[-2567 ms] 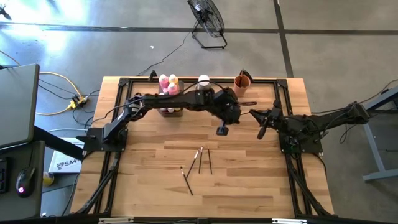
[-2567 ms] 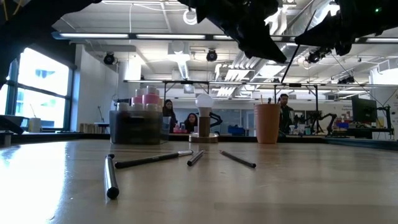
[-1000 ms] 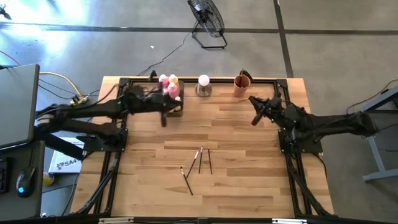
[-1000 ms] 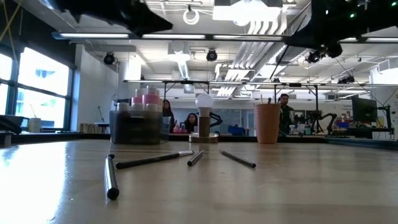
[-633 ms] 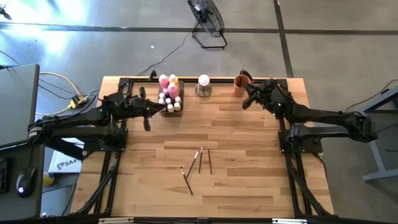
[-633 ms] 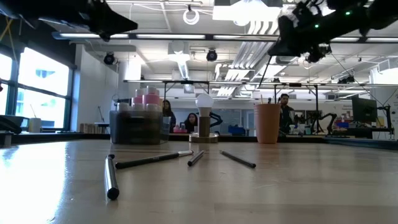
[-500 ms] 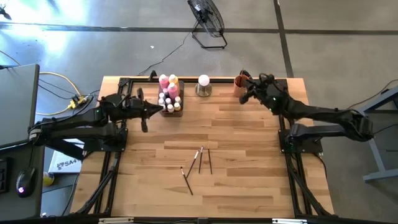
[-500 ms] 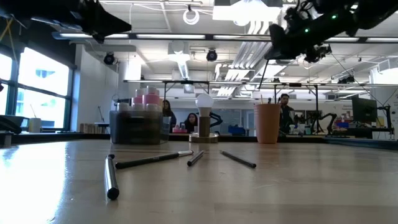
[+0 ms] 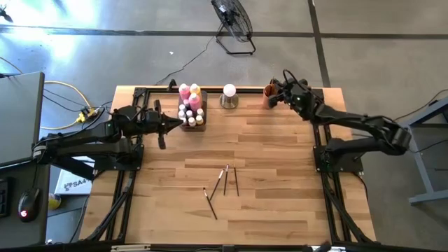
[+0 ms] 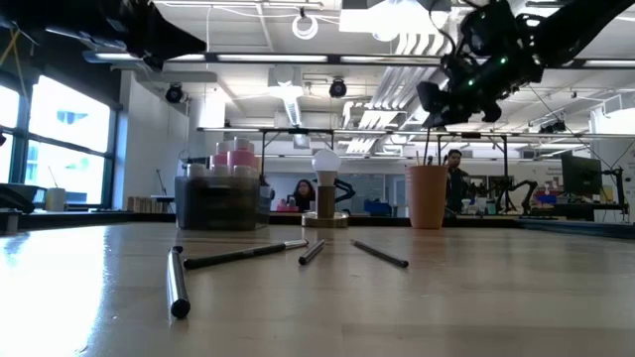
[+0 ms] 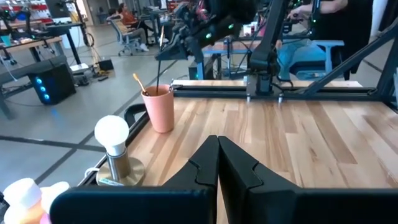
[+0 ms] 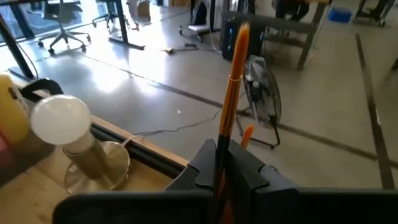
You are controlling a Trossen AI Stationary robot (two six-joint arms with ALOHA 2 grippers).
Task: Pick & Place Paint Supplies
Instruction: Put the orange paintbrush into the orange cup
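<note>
My right gripper (image 9: 280,89) hangs over the orange cup (image 9: 271,93) at the table's far edge, shut on an orange-tipped paintbrush (image 12: 231,87). In the left wrist view that brush (image 11: 160,59) stands nearly upright above the cup (image 11: 158,107). My left gripper (image 9: 178,124) is shut with nothing in it, level, just left of the grey tray (image 9: 190,112) holding the pink (image 9: 185,92) and yellow (image 9: 195,91) bottles and small white-capped ones. Several dark brushes (image 9: 225,180) lie flat on the table's middle. My right gripper pinches the brush's dark handle (image 12: 222,134) between its two fingers (image 12: 202,168), which lie across it. The brush is lifted clear of the table and stands nearly upright, its lower end at the cup's mouth (image 11: 155,89). Whether it touches the cup I cannot tell.
A white ball on a metal base (image 9: 229,96) stands between tray and cup at the far edge. Another stick (image 11: 138,81) leans in the cup. A black frame rail (image 9: 210,89) runs along the far edge. Bare wood lies around the loose brushes (image 10: 243,255).
My right gripper has swung from the table's right side toward the far edge and now hangs over the orange cup, still shut. My left gripper has drawn back from near my right gripper to beside the tray, then stayed still, shut throughout.
</note>
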